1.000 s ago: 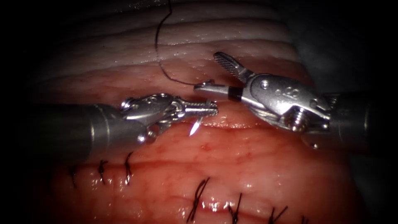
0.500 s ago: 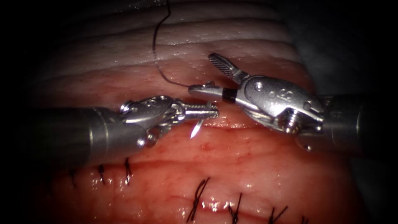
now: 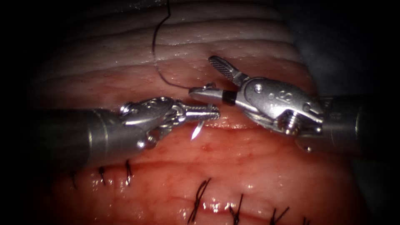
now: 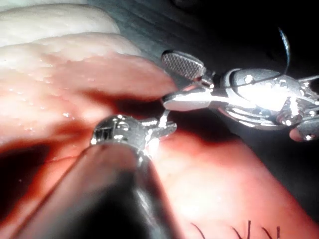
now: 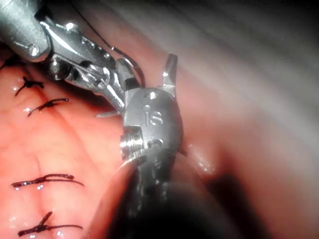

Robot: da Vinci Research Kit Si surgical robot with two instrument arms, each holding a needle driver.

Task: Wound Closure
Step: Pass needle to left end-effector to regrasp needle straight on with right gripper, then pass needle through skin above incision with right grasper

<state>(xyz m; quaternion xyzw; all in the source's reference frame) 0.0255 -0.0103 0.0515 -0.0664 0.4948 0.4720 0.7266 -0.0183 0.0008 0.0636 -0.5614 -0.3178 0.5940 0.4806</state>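
My left tool (image 3: 214, 111) comes in from the left, shut on the curved needle (image 3: 196, 130) about mid-curve. The needle's sharp tip points down, just above the tissue (image 3: 250, 166) and free of it. My right tool (image 3: 201, 76) stands open: its lower jaw lies at the needle's tail end, its upper jaw is raised. Dark thread (image 3: 155, 50) runs from that tail up over the pale far tissue. In the left wrist view the left tool (image 4: 169, 129) holds the needle beneath the open right tool (image 4: 166, 79). In the right wrist view the needle (image 5: 133, 67) arcs beside the right tool (image 5: 148, 67).
The open cut (image 3: 241, 126) runs across the tissue just under both tools. Nearer the camera, several dark stitches (image 3: 200, 196) close other lines, with more stitches (image 3: 128, 171) lower left. Wet red fluid glistens on the tissue.
The right tool has shifted slightly left and down, its lower jaw moving closer along the needle's tail. The left tool and the needle have stayed in place.
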